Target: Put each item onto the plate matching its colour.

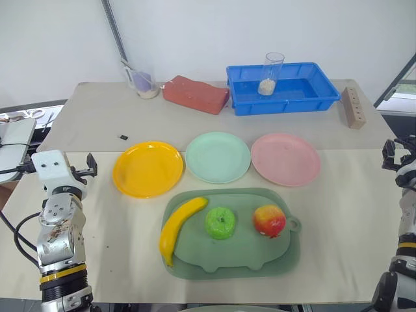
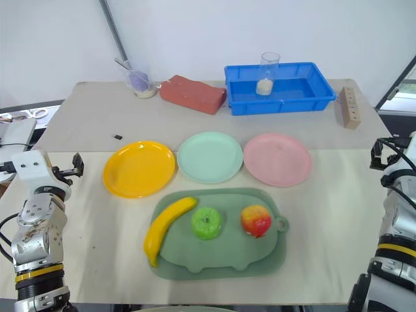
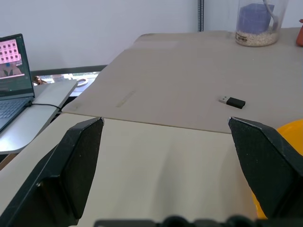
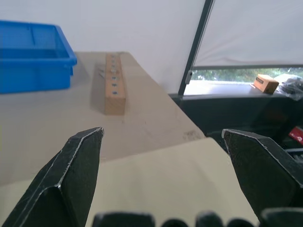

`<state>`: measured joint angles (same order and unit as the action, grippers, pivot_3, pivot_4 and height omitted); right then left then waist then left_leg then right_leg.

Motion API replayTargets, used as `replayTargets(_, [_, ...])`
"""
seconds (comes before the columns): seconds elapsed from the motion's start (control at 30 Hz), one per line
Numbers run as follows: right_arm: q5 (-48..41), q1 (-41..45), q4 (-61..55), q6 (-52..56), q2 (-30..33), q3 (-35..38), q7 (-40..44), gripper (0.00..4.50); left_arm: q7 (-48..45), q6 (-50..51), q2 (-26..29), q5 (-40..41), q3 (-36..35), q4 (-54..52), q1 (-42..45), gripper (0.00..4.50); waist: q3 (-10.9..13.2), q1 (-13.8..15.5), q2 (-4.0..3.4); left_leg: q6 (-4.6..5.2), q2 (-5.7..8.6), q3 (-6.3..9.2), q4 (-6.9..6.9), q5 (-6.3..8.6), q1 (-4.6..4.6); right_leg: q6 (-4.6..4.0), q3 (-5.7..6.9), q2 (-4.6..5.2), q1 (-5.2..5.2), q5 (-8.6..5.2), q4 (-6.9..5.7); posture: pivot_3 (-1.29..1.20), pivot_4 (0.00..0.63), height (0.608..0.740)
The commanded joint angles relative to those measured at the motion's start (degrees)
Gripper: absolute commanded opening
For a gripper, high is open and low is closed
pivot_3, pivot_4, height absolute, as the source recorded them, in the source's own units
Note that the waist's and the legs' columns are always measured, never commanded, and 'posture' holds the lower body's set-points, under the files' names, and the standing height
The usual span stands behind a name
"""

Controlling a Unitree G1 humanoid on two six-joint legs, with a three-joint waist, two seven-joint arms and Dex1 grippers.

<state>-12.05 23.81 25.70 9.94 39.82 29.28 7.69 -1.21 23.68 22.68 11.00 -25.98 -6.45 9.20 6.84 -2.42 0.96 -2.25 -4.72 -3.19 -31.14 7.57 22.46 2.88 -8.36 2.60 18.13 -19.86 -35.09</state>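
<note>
A yellow banana [image 1: 181,224], a bright-green apple [image 1: 220,222] and a red-and-yellow apple [image 1: 269,220] lie side by side on a dull-green tray [image 1: 279,257] at the table's near middle. Just behind the tray stand three plates in a row: yellow [image 1: 147,168], mint green [image 1: 218,156] and pink [image 1: 285,158], all bare. My left gripper [image 3: 165,123] hovers over the table left of the yellow plate, open with nothing between its fingers. My right gripper [image 4: 163,132] is at the table's right edge, well right of the pink plate, open too.
At the back stand a blue bin [image 1: 305,88] with a clear cup [image 1: 272,73] in it, a red brick [image 1: 195,94], a cup of grains [image 1: 144,83] and a wooden block [image 1: 353,107]. A small black dongle [image 1: 123,137] lies behind the yellow plate. A laptop [image 3: 12,90] sits on a side table at left.
</note>
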Motion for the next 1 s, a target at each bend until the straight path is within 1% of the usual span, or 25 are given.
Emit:
replayTargets(0.03, [0.19,1.08,-0.38,-2.59,0.00,0.09,-0.40,4.45,-0.33,-1.99,1.30,-0.52,-0.51,-0.10,1.21,4.50,0.00,0.16,0.00,0.00,0.00,0.01,-0.01,0.00,-0.01,0.00,0.01,0.00,0.00,0.00,0.02,0.00,0.150,0.740])
replayTargets(0.27, [0.31,1.71,0.63,-4.54,-0.97,-1.30,-0.29,4.45,-2.99,-1.73,2.60,0.14,-0.36,0.24,1.46,4.50,0.00,0.15,0.00,0.00,0.00,0.00,-0.02,0.00,0.05,0.01,0.01,0.00,-0.01,0.01,0.00,0.00,0.150,0.740])
replayTargets(0.33, [0.48,1.97,0.65,-5.02,-0.91,-2.05,0.41,4.45,-5.03,-1.78,3.65,0.84,-0.54,0.40,1.50,4.50,0.00,0.07,0.00,0.00,-0.01,0.00,-0.01,0.00,0.05,0.01,0.01,0.00,0.00,0.01,0.00,0.00,0.150,0.740])
replayTargets(0.4, [0.16,2.35,-0.19,-4.58,-0.67,-3.13,2.44,4.45,-8.10,-1.65,6.00,1.57,-0.90,-0.16,1.12,4.50,-0.01,-0.02,-0.02,0.00,-0.01,-0.01,0.00,0.00,0.04,0.01,0.01,0.00,0.00,0.01,-0.01,0.00,0.150,0.740])
replayTargets(0.57, [-1.37,3.68,-4.30,-2.68,0.73,-7.88,12.78,4.45,-17.69,2.50,11.16,8.32,-2.22,-6.13,-0.74,4.50,-0.06,-0.22,-0.13,-0.01,-0.03,-0.03,0.05,0.00,0.03,0.01,0.01,-0.01,0.01,0.01,0.00,0.00,0.150,0.740])
replayTargets(0.6, [-2.50,4.58,-5.83,-1.29,1.13,-9.66,16.94,4.45,-19.88,4.74,12.39,10.67,-2.08,-9.72,-1.99,4.50,-0.06,-0.20,-0.17,-0.01,-0.03,-0.04,0.06,0.00,0.03,0.01,0.01,-0.01,0.02,0.00,0.00,0.00,0.150,0.740])
replayTargets(0.7, [-6.80,6.91,-11.83,4.15,2.02,-15.17,29.65,4.45,-27.58,10.64,16.32,17.91,-1.10,-19.87,-7.38,4.50,-0.03,-0.51,-0.24,-0.01,-0.06,-0.05,0.08,0.00,0.03,0.01,0.00,-0.02,0.04,0.00,-0.02,0.00,0.150,0.740])
replayTargets(0.77, [-9.72,7.67,-15.72,7.70,2.58,-17.20,35.35,4.45,-30.55,14.28,18.43,21.99,-0.65,-25.01,-10.46,4.50,-0.01,-0.30,-0.22,-0.01,-0.07,-0.04,0.13,0.00,-0.01,0.01,0.03,-0.03,0.02,0.00,0.00,0.00,0.150,0.740])
replayTargets(0.87, [-15.99,9.27,-23.75,15.45,2.47,-21.09,43.34,4.45,-36.86,19.20,22.98,28.56,0.19,-30.95,-14.30,4.50,0.03,0.03,-0.17,-0.02,-0.11,0.01,0.15,0.01,-0.10,-0.04,0.12,-0.05,0.15,-0.02,0.02,0.00,0.150,0.740])
replayTargets(0.93, [-20.18,10.14,-29.62,20.78,3.59,-24.11,49.04,4.45,-40.18,22.12,27.38,30.04,3.19,-33.99,-16.06,4.50,0.04,0.23,-0.17,-0.03,-0.11,0.01,0.14,0.02,-0.11,-0.09,0.16,-0.01,0.15,-0.04,0.04,0.00,0.150,0.740])
replayTargets(1.0, [-23.07,10.81,-33.67,25.00,4.63,-26.15,52.71,4.45,-41.69,23.83,29.54,31.30,5.44,-34.58,-16.23,4.50,0.04,0.31,-0.19,-0.47,-0.10,0.01,0.13,0.30,-0.08,-0.13,0.16,0.03,0.17,-0.03,0.08,0.00,0.150,0.740])
